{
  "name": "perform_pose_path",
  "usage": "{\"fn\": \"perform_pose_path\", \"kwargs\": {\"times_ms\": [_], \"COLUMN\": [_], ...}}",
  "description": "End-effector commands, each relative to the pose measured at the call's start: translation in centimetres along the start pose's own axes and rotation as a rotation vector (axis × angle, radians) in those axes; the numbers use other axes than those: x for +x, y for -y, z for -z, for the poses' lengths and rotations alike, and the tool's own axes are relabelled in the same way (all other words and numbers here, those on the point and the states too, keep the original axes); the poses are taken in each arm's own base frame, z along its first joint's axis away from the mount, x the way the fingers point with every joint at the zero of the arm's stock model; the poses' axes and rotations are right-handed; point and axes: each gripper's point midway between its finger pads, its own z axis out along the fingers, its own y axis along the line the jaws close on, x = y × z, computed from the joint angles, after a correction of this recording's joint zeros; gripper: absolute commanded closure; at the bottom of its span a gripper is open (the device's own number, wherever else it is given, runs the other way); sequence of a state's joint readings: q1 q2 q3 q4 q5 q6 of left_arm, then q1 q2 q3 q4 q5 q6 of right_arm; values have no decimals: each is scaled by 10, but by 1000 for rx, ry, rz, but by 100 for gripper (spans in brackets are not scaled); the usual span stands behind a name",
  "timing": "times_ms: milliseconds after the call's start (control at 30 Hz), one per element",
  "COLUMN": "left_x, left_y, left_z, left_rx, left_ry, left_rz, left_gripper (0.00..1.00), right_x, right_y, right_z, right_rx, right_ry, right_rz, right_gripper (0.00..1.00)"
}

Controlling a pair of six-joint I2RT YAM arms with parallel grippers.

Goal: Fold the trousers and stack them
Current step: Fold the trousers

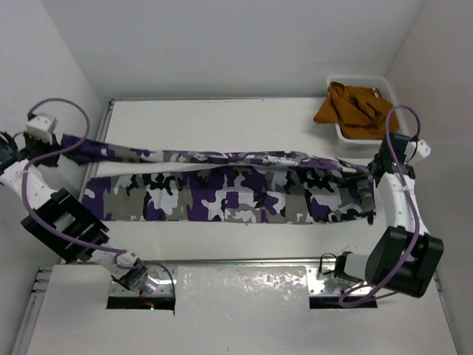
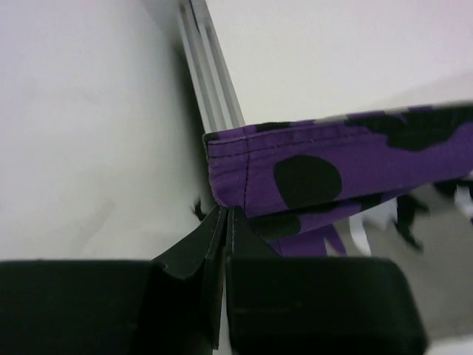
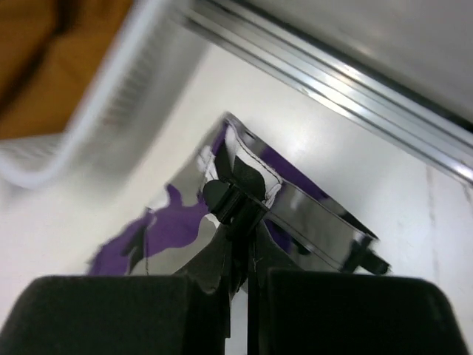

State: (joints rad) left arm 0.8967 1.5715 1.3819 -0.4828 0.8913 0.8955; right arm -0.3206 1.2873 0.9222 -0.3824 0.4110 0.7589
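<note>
The camouflage trousers in purple, white, grey and black lie stretched across the table from left to right. My left gripper is shut on the purple hem corner of a trouser leg and holds it lifted at the far left. My right gripper is shut on the waistband end at the right, beside a black buckle. The upper layer runs taut between the two grippers above the lower layer.
A white bin holding a plain orange-brown garment stands at the back right, close behind my right gripper; its rim shows in the right wrist view. A metal rail edges the table. White walls enclose the sides.
</note>
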Motion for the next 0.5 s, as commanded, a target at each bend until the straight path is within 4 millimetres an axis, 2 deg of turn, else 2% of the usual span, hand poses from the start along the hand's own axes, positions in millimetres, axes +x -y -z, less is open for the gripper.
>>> {"fn": "perform_pose_path", "kwargs": {"times_ms": [0, 33, 67, 100, 133, 200, 233, 267, 333, 367, 400, 433, 467], "left_x": [48, 61, 75, 97, 109, 137, 144, 153, 164, 169, 172, 175, 179], "left_y": [27, 34, 41, 59, 65, 80, 84, 85, 100, 97, 107, 107, 99], "left_z": [29, 33, 38, 41, 45, 54, 58, 66, 82, 93, 105, 111, 115], "left_rx": [59, 74, 87, 135, 143, 164, 170, 169, 229, 237, 289, 299, 292], "left_ry": [-110, -144, -178, -217, -250, -304, -321, -347, -402, -424, -460, -480, -502], "left_rz": [-113, -124, -130, -134, -132, -80, -56, -24, 25, 46, 70, 94, 125], "left_gripper": [100, 98, 93, 90, 87, 76, 72, 64, 58, 53, 52, 52, 52], "right_x": [22, 37, 42, 51, 67, 89, 94, 97, 105, 105, 105, 105, 104], "right_y": [33, 40, 41, 44, 54, 63, 66, 67, 70, 72, 72, 72, 71], "right_z": [-4, -7, -7, -8, -9, -12, -13, -15, -15, -16, -16, -17, -17], "right_rx": [71, 74, 65, 69, 95, 99, 102, 102, 104, 108, 109, 110, 104], "right_ry": [-28, -56, -61, -82, -114, -154, -162, -165, -182, -185, -188, -189, -188], "right_rz": [29, 37, 37, 37, 44, 50, 55, 55, 69, 85, 94, 101, 111], "right_gripper": [100, 100, 100, 100, 100, 100, 100, 100, 100, 100, 100, 100, 100]}}
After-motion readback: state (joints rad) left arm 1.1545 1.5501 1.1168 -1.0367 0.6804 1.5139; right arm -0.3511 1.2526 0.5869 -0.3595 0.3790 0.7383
